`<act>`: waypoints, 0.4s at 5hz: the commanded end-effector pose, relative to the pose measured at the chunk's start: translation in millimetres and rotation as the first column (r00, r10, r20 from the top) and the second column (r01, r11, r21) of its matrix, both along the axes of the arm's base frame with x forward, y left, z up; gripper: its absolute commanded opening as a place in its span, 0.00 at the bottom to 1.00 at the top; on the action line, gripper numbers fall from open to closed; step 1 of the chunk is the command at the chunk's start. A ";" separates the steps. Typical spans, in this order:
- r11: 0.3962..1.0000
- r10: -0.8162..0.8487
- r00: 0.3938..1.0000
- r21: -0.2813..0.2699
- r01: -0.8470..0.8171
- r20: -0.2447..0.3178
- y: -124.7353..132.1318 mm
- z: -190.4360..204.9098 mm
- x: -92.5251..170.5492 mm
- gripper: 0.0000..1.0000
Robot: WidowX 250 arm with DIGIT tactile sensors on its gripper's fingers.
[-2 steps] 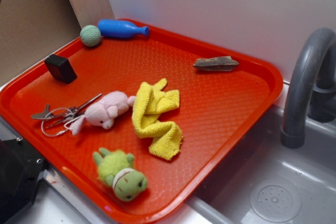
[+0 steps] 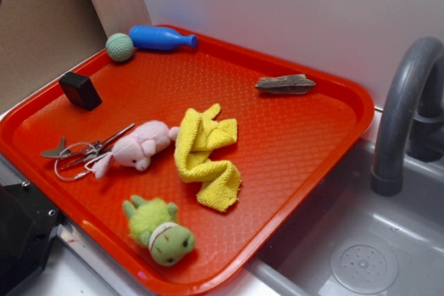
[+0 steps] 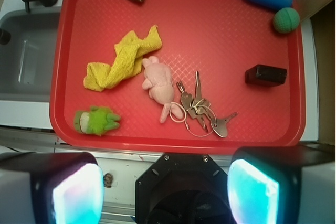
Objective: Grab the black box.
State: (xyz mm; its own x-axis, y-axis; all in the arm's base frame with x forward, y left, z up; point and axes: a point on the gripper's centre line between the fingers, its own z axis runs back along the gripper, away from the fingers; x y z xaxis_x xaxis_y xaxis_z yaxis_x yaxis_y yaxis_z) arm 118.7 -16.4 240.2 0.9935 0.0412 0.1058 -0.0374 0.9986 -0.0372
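Note:
The black box point(image 2: 80, 90) is a small matte block on the left side of the red tray point(image 2: 291, 136), below the green ball point(image 2: 119, 46). In the wrist view the black box point(image 3: 265, 75) lies at the tray's right side, below the green ball point(image 3: 286, 20). My gripper point(image 3: 165, 192) is open and empty, its two pads wide apart, high above the tray's near edge and far from the box. In the exterior view only the robot's black body point(image 2: 21, 240) shows at the lower left; the fingers are out of view there.
On the tray lie a blue bottle point(image 2: 161, 37), keys point(image 2: 80, 152), a pink plush point(image 2: 139, 147), a yellow cloth point(image 2: 205, 154), a green plush point(image 2: 161, 232) and a brown piece point(image 2: 284, 84). A sink point(image 2: 361, 254) with a grey faucet point(image 2: 402, 109) is at the right.

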 end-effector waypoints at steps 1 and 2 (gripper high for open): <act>0.960 0.278 0.960 0.033 -0.278 0.008 58.6 -29.6 66.6 1.00; 0.861 0.507 0.861 0.035 -0.508 0.035 100.8 -62.9 92.4 1.00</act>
State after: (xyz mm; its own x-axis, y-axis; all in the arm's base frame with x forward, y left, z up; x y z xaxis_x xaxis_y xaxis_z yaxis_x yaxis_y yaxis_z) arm 217.2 75.0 166.0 0.8449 0.5231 0.1116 -0.5273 0.8496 0.0099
